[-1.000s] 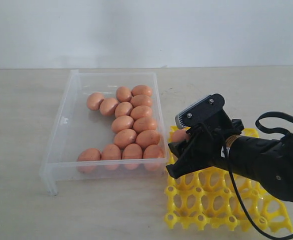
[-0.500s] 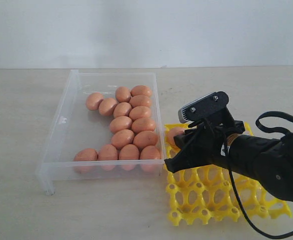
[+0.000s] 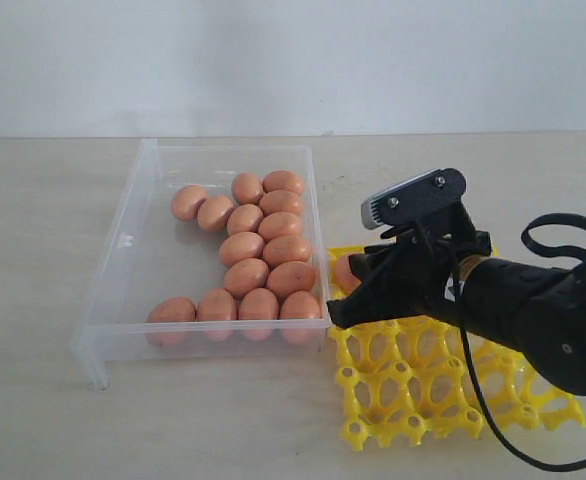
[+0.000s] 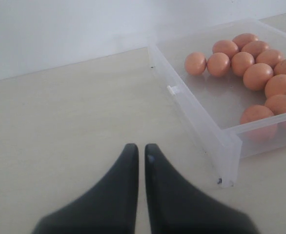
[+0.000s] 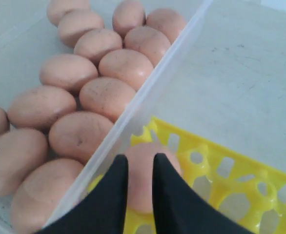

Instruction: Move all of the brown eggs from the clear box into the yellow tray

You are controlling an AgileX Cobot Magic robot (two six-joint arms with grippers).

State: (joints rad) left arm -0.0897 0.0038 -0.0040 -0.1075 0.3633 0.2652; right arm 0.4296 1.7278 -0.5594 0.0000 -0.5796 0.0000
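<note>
Several brown eggs lie in the clear box, bunched toward its right wall. One more brown egg rests in the corner cell of the yellow tray, next to the box. My right gripper hovers over that corner. In the right wrist view its jaws are drawn almost together, with the egg lying under them in the tray, not gripped. My left gripper is shut and empty over bare table, short of the box; it does not show in the exterior view.
The box's right wall runs close along the tray's edge. A black cable loops behind the right arm. A pale wall stands behind the beige table.
The right gripper's jaws have narrowed from wide apart to nearly together, and the arm has risen a little. The egg stays in the tray's corner cell.
</note>
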